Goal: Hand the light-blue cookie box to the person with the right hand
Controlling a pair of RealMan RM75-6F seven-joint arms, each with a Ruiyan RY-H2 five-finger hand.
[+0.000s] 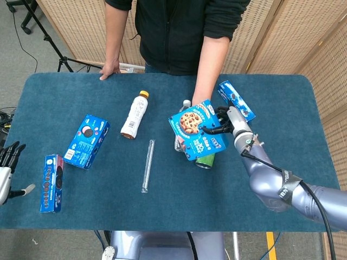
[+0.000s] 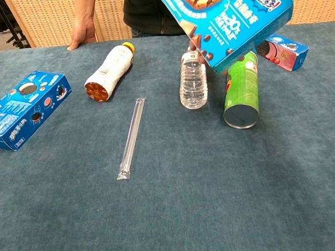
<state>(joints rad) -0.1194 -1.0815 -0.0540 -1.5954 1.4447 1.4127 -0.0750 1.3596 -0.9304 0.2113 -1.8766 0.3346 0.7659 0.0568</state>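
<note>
The light-blue cookie box [image 1: 197, 130] hangs tilted above the table's middle, printed face up. My right hand [image 1: 226, 120] grips its right edge. In the chest view the cookie box [image 2: 227, 18] fills the top right, held over the water bottle and green can. The person's arm [image 1: 209, 67] reaches down to the box's far edge; their hand is hidden behind it. My left hand [image 1: 6, 168] is at the far left edge, off the table, fingers apart and holding nothing.
On the table lie a water bottle [image 2: 193, 79], a green can [image 2: 241, 91], a white drink bottle [image 1: 135, 114], a clear wrapped straw [image 1: 147, 165], two dark-blue cookie boxes [image 1: 87, 141] [image 1: 52, 182] and a small blue-pink box [image 1: 235, 99]. The person's other hand [image 1: 110, 69] rests on the far edge.
</note>
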